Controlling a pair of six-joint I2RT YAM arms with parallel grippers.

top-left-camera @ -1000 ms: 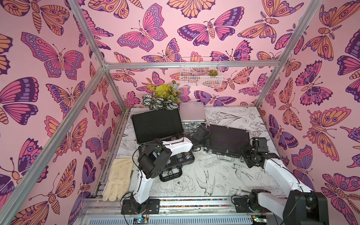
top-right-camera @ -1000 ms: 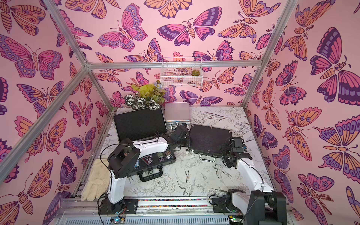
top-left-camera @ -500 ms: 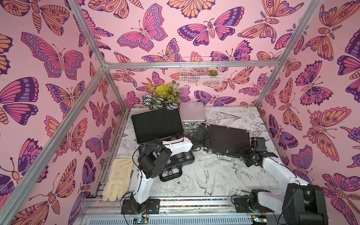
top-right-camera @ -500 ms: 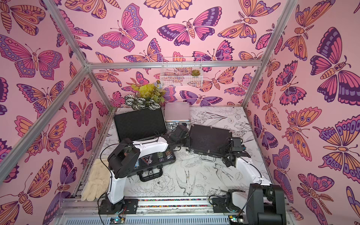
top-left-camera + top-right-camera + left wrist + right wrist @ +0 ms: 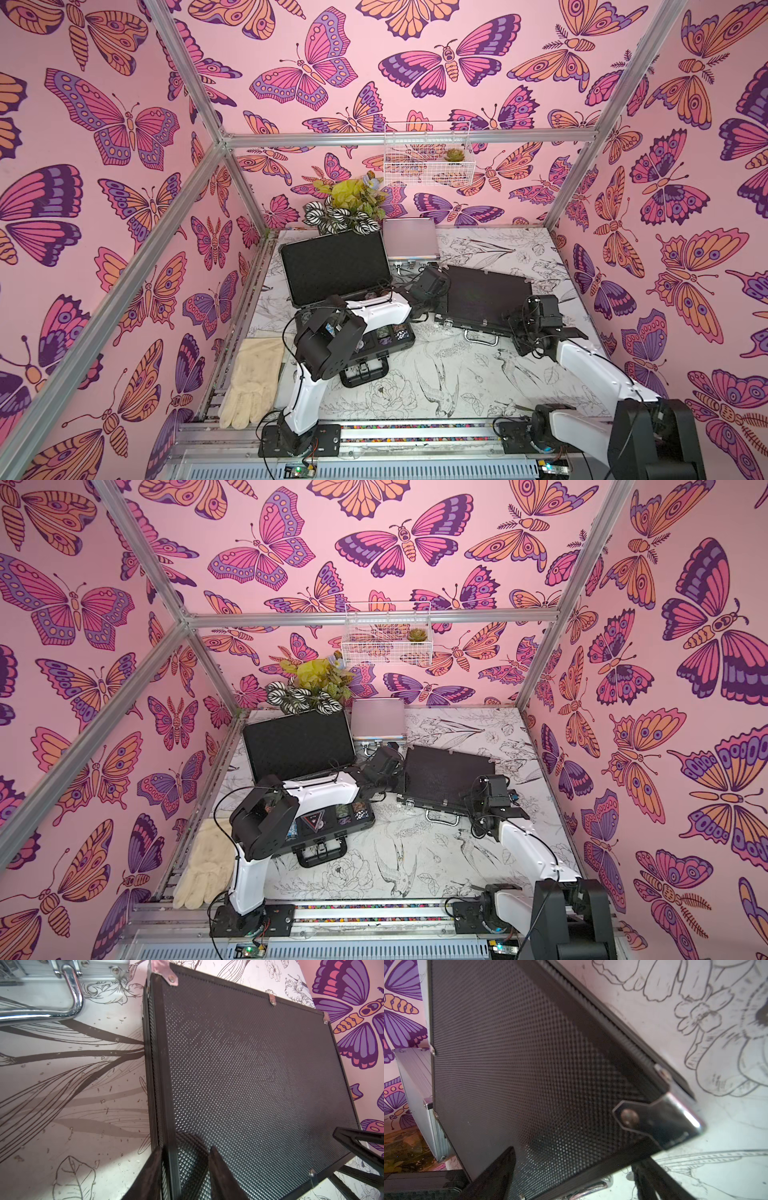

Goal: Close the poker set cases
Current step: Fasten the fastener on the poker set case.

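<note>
The flat black silver-trimmed case lies lid-down right of centre. My left gripper is open astride its left rim, one finger against the side wall and the other over the dimpled lid. At the case's front right corner, my right gripper stands open; one finger is over the lid, the other outside the front edge by the chrome handle. The large dark-grey case stands open at the left, with chips in its base. The small silver case lies lid-down at the back.
A cream glove lies at the table's front left. A leafy plant stands at the back behind the large case's lid. A white wire basket hangs on the back wall. Butterfly walls close in on three sides.
My right gripper has narrowed a little and shifted slightly at the black case's front right corner. The left arm has stayed in place.
</note>
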